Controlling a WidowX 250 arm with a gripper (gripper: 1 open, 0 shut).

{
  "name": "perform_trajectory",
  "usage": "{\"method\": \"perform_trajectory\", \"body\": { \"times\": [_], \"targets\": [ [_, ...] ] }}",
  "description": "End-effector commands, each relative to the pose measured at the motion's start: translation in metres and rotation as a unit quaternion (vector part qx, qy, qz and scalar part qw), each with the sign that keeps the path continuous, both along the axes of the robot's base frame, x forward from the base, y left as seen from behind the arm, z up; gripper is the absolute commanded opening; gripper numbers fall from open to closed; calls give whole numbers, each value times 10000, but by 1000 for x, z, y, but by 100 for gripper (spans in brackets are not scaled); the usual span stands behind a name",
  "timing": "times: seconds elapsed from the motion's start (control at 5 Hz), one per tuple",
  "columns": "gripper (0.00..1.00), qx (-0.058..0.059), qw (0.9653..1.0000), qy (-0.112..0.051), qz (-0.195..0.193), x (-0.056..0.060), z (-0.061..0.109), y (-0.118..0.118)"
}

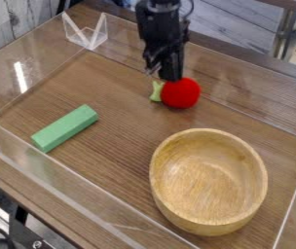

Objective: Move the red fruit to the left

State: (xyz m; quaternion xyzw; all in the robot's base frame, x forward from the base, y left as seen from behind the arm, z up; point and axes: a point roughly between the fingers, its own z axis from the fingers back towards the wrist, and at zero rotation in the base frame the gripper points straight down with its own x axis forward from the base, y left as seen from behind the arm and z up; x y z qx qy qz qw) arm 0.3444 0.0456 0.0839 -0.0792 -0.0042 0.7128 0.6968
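While the gripper (169, 72) points down with fingers together, red fruit (179, 92) just below its tips, apparently not gripped, wooden table (112, 165)

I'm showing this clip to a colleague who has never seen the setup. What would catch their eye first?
Probably the bright red fruit near the middle back of the wooden table, with the black gripper poised directly over its upper left, jaws closed. Next, the large wooden bowl at the front right and the green block lying to the left.
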Motion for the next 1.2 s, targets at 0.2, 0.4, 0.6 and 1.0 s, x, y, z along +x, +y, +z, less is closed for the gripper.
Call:
{"method": "perform_trajectory", "body": {
  "times": [0.2, 0.4, 0.6, 1.0],
  "targets": [
    [100, 49, 9987, -496, 88, 4, 37, 10],
    [100, 5, 9991, -410, -65, 6, 19, 5],
    [100, 49, 9993, -341, -124, 7, 3, -3],
    [0, 159, 9994, -280, -154, 10, -18, -11]
  ]
}}
